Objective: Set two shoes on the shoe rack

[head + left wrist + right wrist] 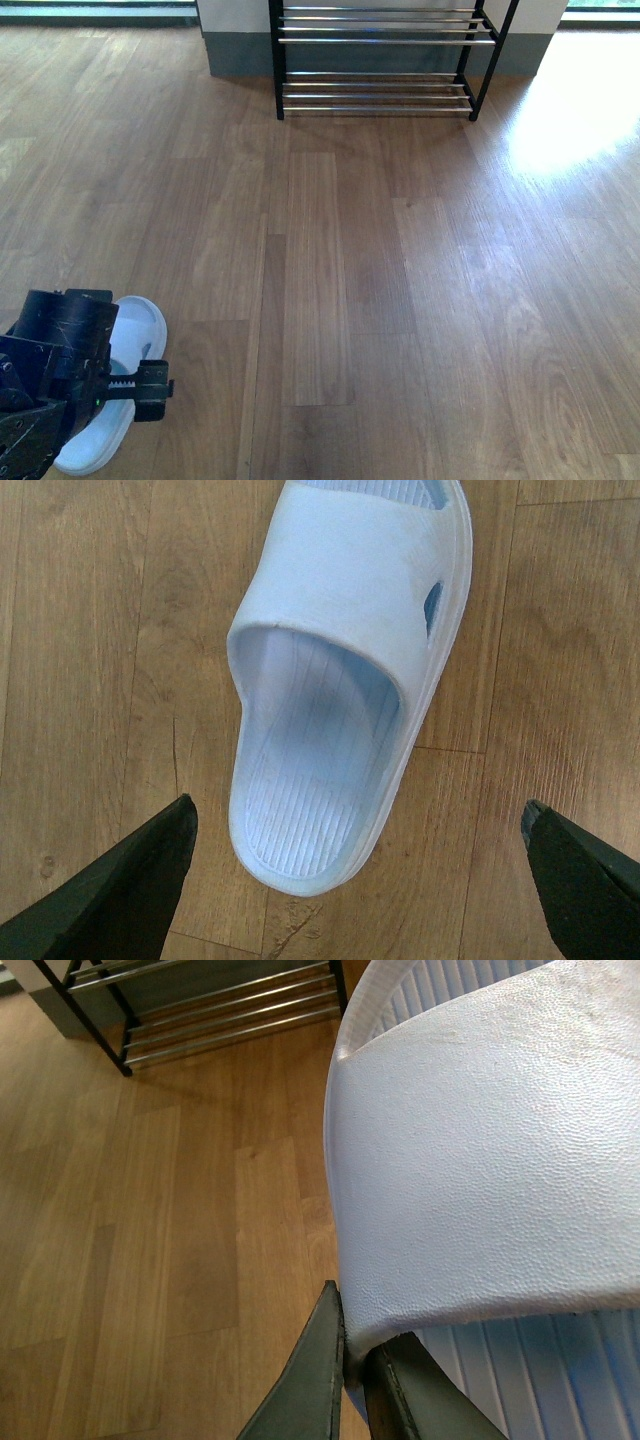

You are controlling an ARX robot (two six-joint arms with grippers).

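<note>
Slide number one (480, 1180) hangs in the right gripper (355, 1350), jaws pinched tight on the strap's edge, with the shoe rack (380, 40) far ahead by the wall. The second slide (330, 730) lies flat on the floor, near left. The left gripper (355, 885) hovers over its heel, fingers spread wide. Next, I'd say: lower and close on it.

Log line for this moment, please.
left end effector open above slide on floor | right end effector shut on second slide | rack visible tiers bare
</note>
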